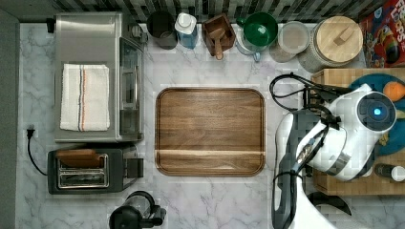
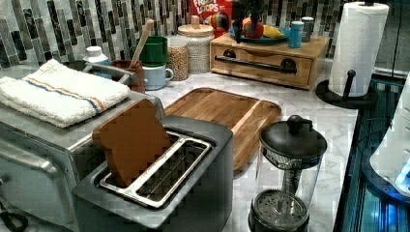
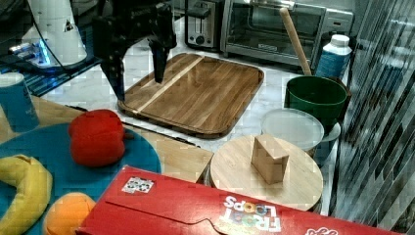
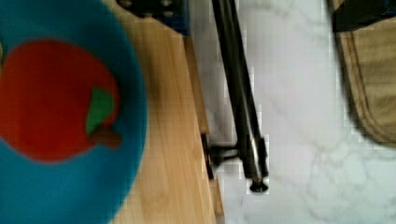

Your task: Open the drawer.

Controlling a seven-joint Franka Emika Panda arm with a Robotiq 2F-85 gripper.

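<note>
The drawer (image 2: 261, 65) is a light wooden front in the butcher-block cabinet (image 3: 176, 154), sitting flush with the cabinet's face. A long black bar handle (image 2: 255, 63) runs across it. In the wrist view the handle (image 4: 240, 93) lies beside the cabinet's top edge (image 4: 175, 140), between my two fingers and below them. My gripper (image 3: 139, 87) hangs open above the cabinet's front edge, its black fingers (image 3: 159, 63) pointing down. It also appears in the top view (image 1: 313, 98), the left view (image 2: 245, 24) and the wrist view (image 4: 257, 11). Nothing is held.
A blue plate (image 3: 142, 147) with a red apple (image 3: 95, 137), a banana and an orange sits on the cabinet. The dark walnut tray (image 1: 210, 131) lies on the marble in front of the drawer. A paper towel holder (image 2: 355, 53), French press (image 2: 287, 174), toaster and jars stand around.
</note>
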